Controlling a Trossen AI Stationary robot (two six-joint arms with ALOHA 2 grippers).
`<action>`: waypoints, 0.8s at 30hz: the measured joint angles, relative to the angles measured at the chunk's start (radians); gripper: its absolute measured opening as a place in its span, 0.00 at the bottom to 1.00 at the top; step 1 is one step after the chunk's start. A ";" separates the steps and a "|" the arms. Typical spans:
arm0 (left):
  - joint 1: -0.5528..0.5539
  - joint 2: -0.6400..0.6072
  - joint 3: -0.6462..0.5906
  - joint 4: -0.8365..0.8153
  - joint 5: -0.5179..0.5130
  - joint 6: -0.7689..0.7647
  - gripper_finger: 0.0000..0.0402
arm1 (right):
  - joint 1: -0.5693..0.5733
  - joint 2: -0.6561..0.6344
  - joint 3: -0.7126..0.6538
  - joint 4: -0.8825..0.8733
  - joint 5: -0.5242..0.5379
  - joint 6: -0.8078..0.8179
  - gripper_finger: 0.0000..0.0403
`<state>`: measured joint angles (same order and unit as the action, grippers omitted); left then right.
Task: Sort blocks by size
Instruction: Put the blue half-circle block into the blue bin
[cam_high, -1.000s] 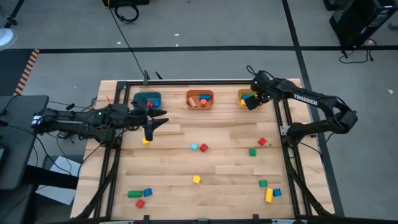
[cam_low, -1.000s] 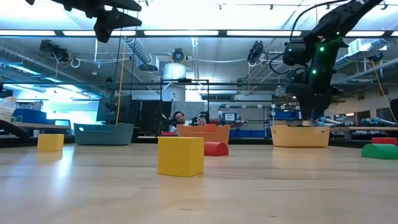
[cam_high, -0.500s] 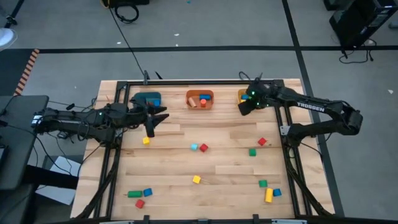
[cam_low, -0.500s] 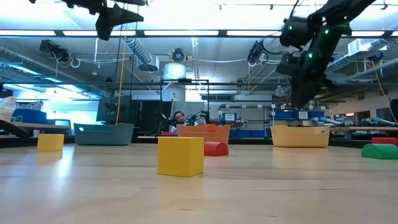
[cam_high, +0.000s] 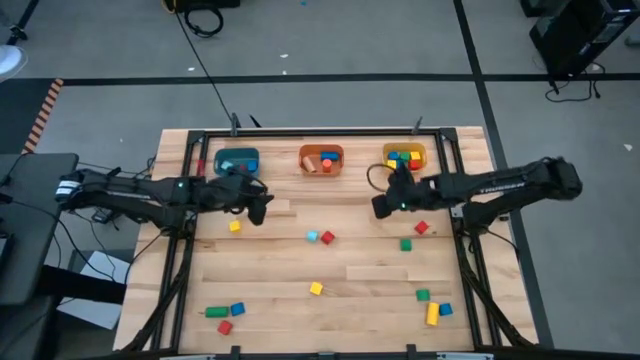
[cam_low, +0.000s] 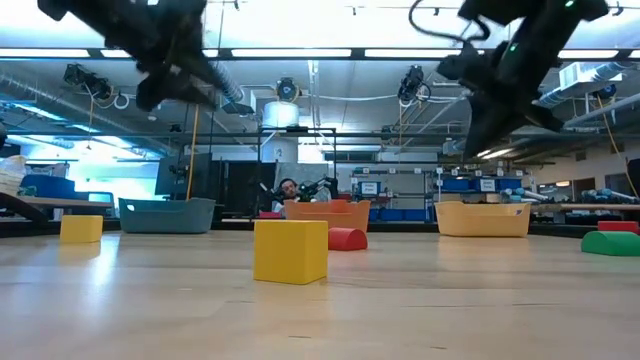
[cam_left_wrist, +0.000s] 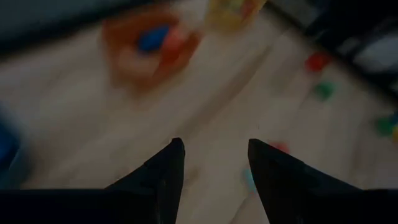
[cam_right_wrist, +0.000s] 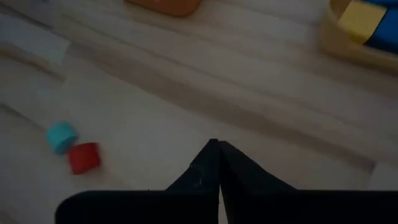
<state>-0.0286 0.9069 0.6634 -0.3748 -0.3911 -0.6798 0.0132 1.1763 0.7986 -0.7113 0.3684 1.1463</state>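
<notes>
Blocks lie scattered on the wooden table: a yellow cube (cam_high: 234, 227), a light blue (cam_high: 313, 236) and a red one (cam_high: 327, 238) side by side at the middle, and a red (cam_high: 421, 228) and a green one (cam_high: 406, 244) at the right. Several more lie along the near edge. My left gripper (cam_high: 262, 206) is open and empty (cam_left_wrist: 214, 149), above the table in front of the teal bin (cam_high: 237, 160). My right gripper (cam_high: 380, 207) is shut and empty (cam_right_wrist: 216, 146), in front of the yellow bin (cam_high: 404, 157). The light blue (cam_right_wrist: 61, 135) and red blocks (cam_right_wrist: 84, 157) show ahead of it.
The orange bin (cam_high: 321, 159) stands between the teal and yellow ones at the far edge. It and the yellow bin hold blocks. A black frame (cam_high: 460, 215) runs along the table's sides. The low view shows a big yellow cube (cam_low: 290, 250) close by and a person far behind the table.
My right gripper has left the yellow bin, going toward the near edge and the table's left. It now hangs over bare table. My left gripper has gone a little toward the table's right and come lower.
</notes>
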 joint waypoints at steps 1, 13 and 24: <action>-0.002 0.011 0.012 -0.072 0.006 -0.044 0.46 | 0.027 0.000 0.000 0.000 0.013 0.036 0.05; -0.236 0.092 0.163 -0.521 -0.044 -0.527 0.46 | 0.108 0.000 0.000 -0.025 0.084 -0.008 0.03; -0.443 0.401 0.423 -0.907 0.060 -0.589 0.46 | 0.071 0.000 0.000 -0.037 0.026 -0.286 0.07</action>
<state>-0.4718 1.3078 1.0861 -1.2823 -0.3312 -1.2690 0.0845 1.1763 0.7986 -0.7486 0.3944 0.8599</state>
